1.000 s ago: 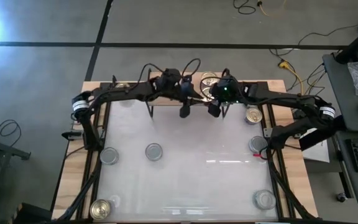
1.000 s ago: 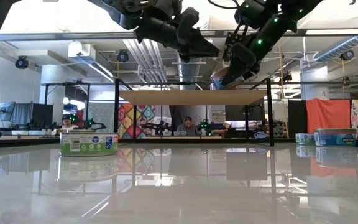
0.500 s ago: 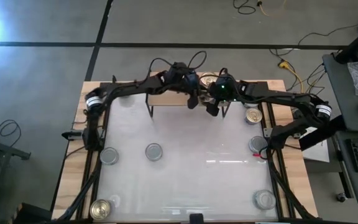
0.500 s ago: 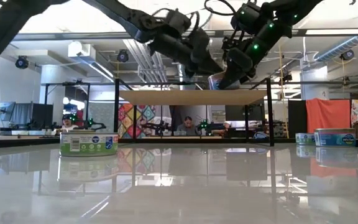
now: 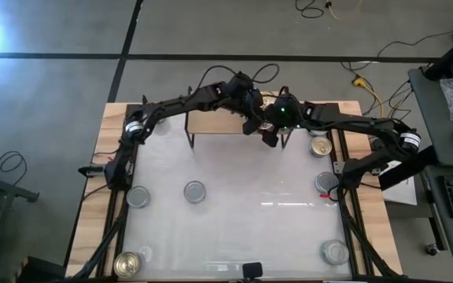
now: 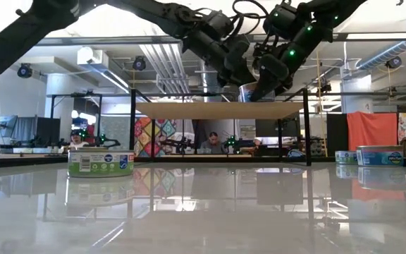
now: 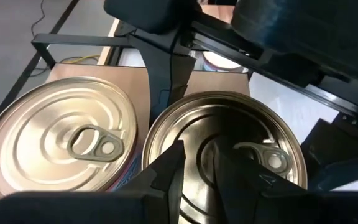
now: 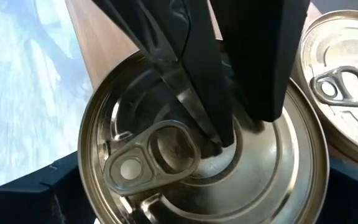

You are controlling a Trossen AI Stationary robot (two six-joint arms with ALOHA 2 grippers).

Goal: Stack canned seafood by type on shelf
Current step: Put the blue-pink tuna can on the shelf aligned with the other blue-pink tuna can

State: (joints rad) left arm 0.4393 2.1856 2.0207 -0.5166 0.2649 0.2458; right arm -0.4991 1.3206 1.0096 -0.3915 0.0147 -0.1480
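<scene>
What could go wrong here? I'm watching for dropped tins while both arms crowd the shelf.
The left gripper presses on the tin beside its pull ring; sliding could snag the ring and drag the tin. The open right gripper flanks that tin, so the arms may bump. The neighbouring tin sits close and could get shoved along the shelf.

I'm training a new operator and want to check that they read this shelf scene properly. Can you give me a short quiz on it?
1. True or false: the shelf holds no tins.
2. The two tins on it have: A plain grey tops; B gold pull-ring tops; C paper lids.
3. Which gripper's tips are down at the middle of a tin's top?

Key:
1. False; two stand side by side.
2. B.
3. The left gripper. The right gripper straddles that tin, open.
</scene>
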